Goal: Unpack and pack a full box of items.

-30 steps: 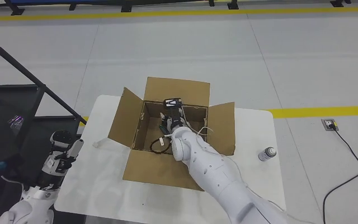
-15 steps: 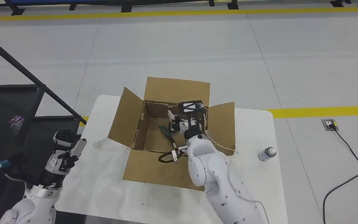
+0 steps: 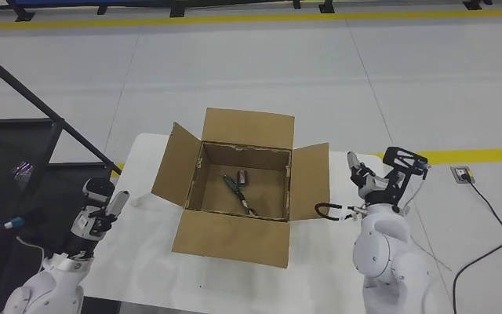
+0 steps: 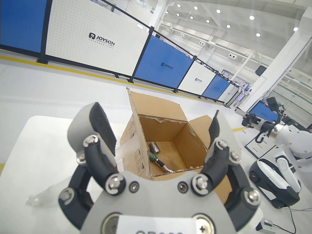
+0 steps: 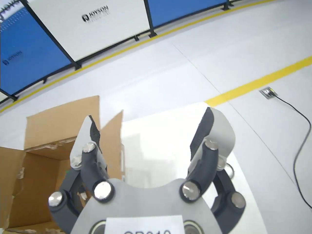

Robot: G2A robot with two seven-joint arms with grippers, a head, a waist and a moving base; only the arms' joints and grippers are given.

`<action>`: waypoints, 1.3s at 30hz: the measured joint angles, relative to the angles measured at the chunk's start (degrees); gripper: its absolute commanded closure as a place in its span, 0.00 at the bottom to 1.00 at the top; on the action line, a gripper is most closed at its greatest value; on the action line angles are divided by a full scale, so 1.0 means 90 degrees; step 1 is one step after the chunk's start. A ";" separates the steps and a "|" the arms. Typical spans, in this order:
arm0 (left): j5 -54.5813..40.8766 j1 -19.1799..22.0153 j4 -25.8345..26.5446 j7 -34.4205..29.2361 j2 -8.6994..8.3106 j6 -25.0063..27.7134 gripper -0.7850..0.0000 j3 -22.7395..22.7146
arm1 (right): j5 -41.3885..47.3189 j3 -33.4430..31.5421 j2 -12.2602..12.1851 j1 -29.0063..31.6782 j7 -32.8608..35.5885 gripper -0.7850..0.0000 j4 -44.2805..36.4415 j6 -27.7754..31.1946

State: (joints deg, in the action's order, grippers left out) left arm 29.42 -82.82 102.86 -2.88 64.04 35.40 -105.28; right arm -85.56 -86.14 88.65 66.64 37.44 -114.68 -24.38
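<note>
The open cardboard box [image 3: 235, 228] stands mid-table with all flaps spread. On its floor lie a green-handled tool [image 3: 238, 192] [image 4: 156, 159] and a small dark metal cylinder [image 3: 242, 177] [image 4: 154, 147]. My right gripper [image 3: 355, 169] [image 5: 148, 114] hangs open and empty over the table to the right of the box [image 5: 48, 147], clear of its right flap. My left gripper [image 3: 110, 206] [image 4: 156, 113] is open and empty at the table's left edge, facing the box [image 4: 165, 132] from a distance.
The white table [image 3: 141, 259] has bare surface in front of and beside the box. A crumpled clear plastic piece [image 3: 137, 202] [image 4: 41, 196] lies near the left gripper. A black frame [image 3: 47, 118] stands off the left edge.
The right arm has lifted out of the box and swung to the table's right side, now covering the small bottle that stood there. The left gripper shifted slightly.
</note>
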 measured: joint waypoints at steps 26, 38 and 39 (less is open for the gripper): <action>0.0095 0.0287 -0.0083 -0.0167 -0.0020 -0.0147 0.00 0.0272 | 0.0581 -0.1861 -0.0434 -0.1186 0.3218 0.71 0.3026 0.1453; 0.0081 0.0193 -0.0059 -0.0096 -0.0023 -0.0154 0.00 0.0242 | 0.0500 -0.1698 -0.0514 -0.1286 0.3185 1.00 0.3038 0.1312; 0.0080 0.0186 -0.0058 -0.0092 -0.0023 -0.0154 0.00 0.0236 | 0.0519 -0.1671 -0.0511 -0.1247 0.3074 1.00 0.2881 0.1237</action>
State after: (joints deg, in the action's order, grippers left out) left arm 30.14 -81.15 102.34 -3.71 63.83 34.02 -103.15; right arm -80.89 -101.18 84.05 55.41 65.10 -88.75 -13.24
